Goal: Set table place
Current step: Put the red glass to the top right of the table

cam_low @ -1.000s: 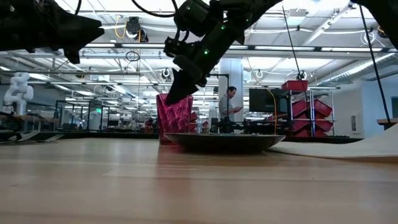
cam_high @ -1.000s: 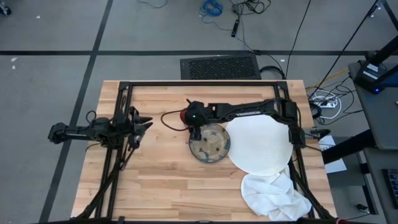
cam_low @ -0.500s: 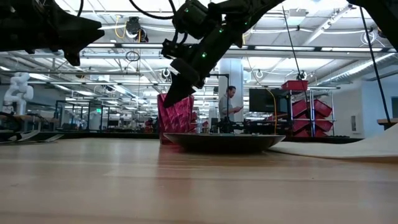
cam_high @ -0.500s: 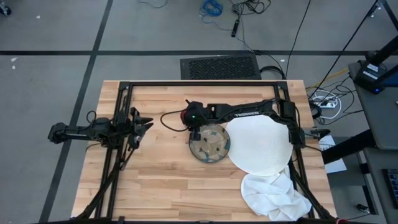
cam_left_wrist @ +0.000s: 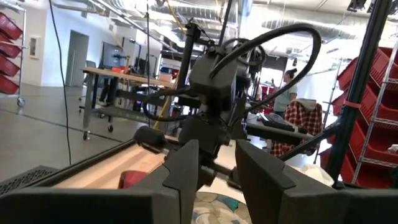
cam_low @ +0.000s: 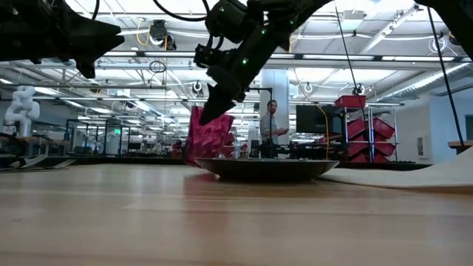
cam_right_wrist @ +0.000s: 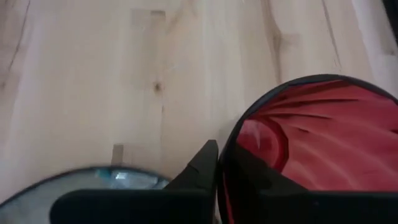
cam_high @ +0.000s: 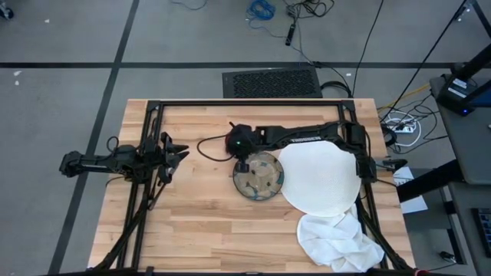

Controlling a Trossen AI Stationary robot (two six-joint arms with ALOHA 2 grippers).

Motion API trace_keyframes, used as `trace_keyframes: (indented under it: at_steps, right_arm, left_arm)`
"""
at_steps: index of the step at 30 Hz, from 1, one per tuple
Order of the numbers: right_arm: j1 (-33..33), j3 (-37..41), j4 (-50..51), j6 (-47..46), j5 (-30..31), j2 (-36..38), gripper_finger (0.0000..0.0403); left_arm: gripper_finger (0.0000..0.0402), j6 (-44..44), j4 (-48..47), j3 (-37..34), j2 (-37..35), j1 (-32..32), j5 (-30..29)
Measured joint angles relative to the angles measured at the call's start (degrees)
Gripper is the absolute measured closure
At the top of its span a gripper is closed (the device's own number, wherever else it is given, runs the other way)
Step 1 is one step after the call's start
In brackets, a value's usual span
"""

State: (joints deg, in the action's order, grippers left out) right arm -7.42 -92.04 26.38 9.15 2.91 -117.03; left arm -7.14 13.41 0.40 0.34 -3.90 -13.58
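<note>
- Compared with a second ago, the right hand (cam_right_wrist: pixel 216 163) has closed on the rim of the red cup (cam_right_wrist: pixel 311 143), which now sits tilted beside the patterned plate (cam_high: pixel 258 175).
- With only one wall pinched, the cup may slip or swing and knock the plate.
- Farther off, the left hand (cam_high: pixel 175 152) hovers partly open and empty over the bench (cam_high: pixel 207 230).
- A white cloth (cam_high: pixel 337 239) lies at the bench's corner.

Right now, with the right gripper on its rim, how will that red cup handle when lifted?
Red cup looks thin-walled and faceted: probably light, maybe flexing. Right gripper pinches one side of the rim only, so it will likely hang tilted. The inside looks glossy; it may slip.
</note>
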Motion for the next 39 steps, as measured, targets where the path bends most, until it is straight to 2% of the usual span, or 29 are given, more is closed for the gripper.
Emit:
trace_keyframes:
  at_steps: [5, 13, 20, 29, 39]
  right_arm:
    - [-1.7, -5.3, 11.0, -0.6, 0.5, 2.5, 0.0401]
    - [-6.9, -5.7, 28.3, -5.3, 6.5, 12.3, 0.0402]
    - [-11.3, -4.1, 34.2, -8.7, 7.8, 21.7, 0.0402]
    - [-18.7, 7.9, 34.6, -12.6, 7.9, 32.2, 0.0403]
    - [-25.6, 23.3, 26.6, -12.9, 7.2, 33.8, 0.0403]
  left_arm:
    - [0.0308, 0.0, 0.0, 0.0, 0.0, 0.0, 0.0]
    - [0.0308, 0.0, -1.0, 0.0, 0.0, 0.0, 0.0]
    - [0.0308, -3.3, -1.6, 0.0, 0.0, 0.0, 0.0]
    - [0.0308, -4.6, -1.9, 0.0, 0.0, 0.0, -0.1]
    - [0.0308, -4.5, -1.9, 0.0, 0.0, 0.0, -0.1]
